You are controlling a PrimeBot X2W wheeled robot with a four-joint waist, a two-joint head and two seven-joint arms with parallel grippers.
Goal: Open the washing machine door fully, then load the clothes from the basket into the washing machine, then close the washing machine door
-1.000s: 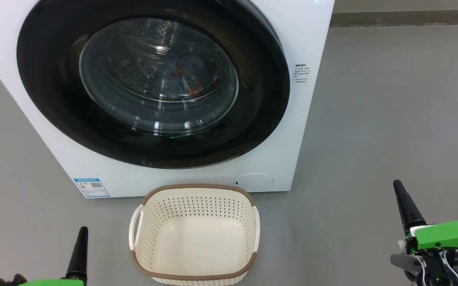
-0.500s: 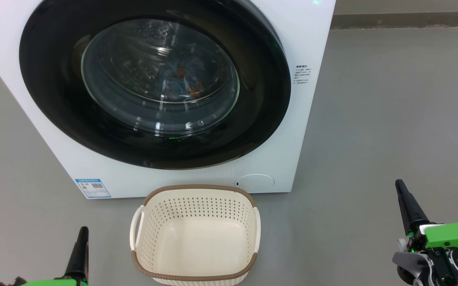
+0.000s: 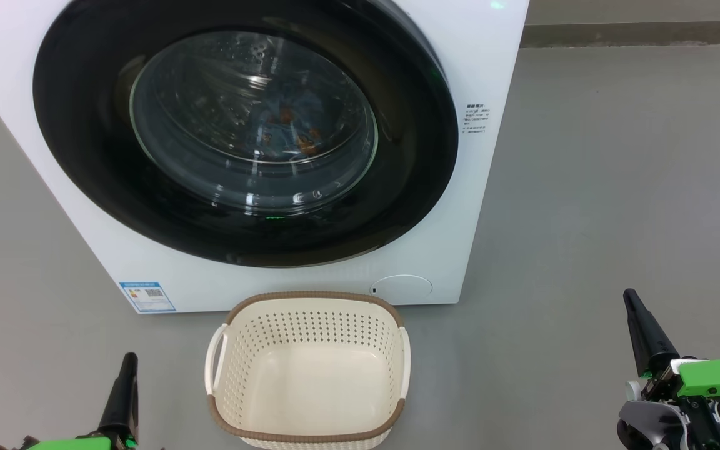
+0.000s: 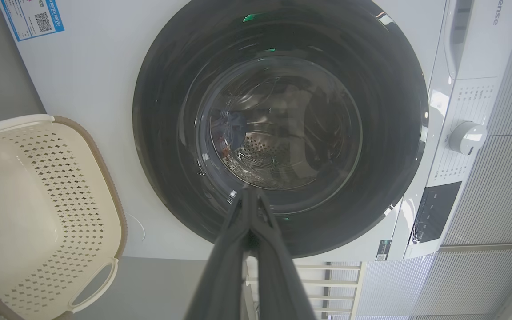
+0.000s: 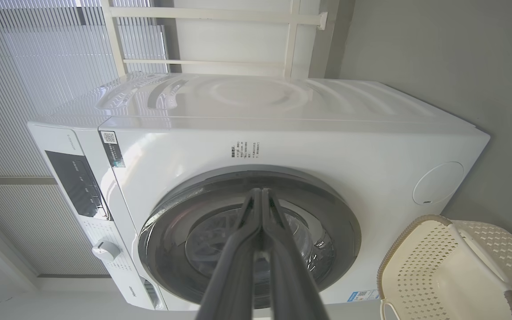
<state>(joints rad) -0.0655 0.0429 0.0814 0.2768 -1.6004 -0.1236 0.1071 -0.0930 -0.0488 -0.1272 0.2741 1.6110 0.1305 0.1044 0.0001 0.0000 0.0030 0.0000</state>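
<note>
Glossy black round door (image 3: 85, 125) closed; light-blue printed clothes (image 3: 291, 134) visible through it. Cream perforated plastic basket (image 3: 307, 297) in front. Left gripper (image 3: 129, 364), right gripper (image 3: 632, 301): fingers pressed together, holding nothing.

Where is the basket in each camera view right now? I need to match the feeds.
Head view: the basket sits bottom centre, before the washing machine.
Left wrist view: basket at the left edge, lower half.
Right wrist view: basket in the bottom right corner.
Shared landmark: the round black washing machine door, in all three.
</note>
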